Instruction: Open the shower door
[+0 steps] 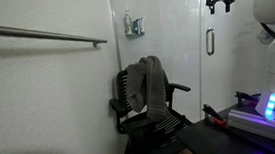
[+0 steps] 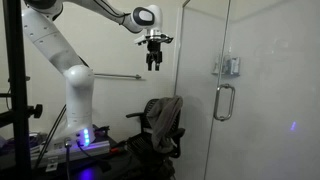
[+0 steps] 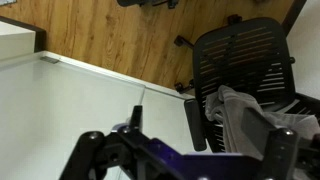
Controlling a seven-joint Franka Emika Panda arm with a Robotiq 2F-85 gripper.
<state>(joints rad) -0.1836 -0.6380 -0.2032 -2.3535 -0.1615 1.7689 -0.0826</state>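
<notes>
The arm (image 2: 105, 12) was extended high, gripper (image 2: 154, 66) pointing down (jaws spread wide, empty), well apart from the shower door (image 2: 262, 120).

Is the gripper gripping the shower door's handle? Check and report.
No: in an exterior view the gripper hangs in the air, well apart from the handle on the shower door.

Showed a white arm (image 2: 72, 78) of rounded segments, ended in a black gripper (image 2: 153, 66), glowed blue-violet at the base (image 2: 85, 138).
</notes>
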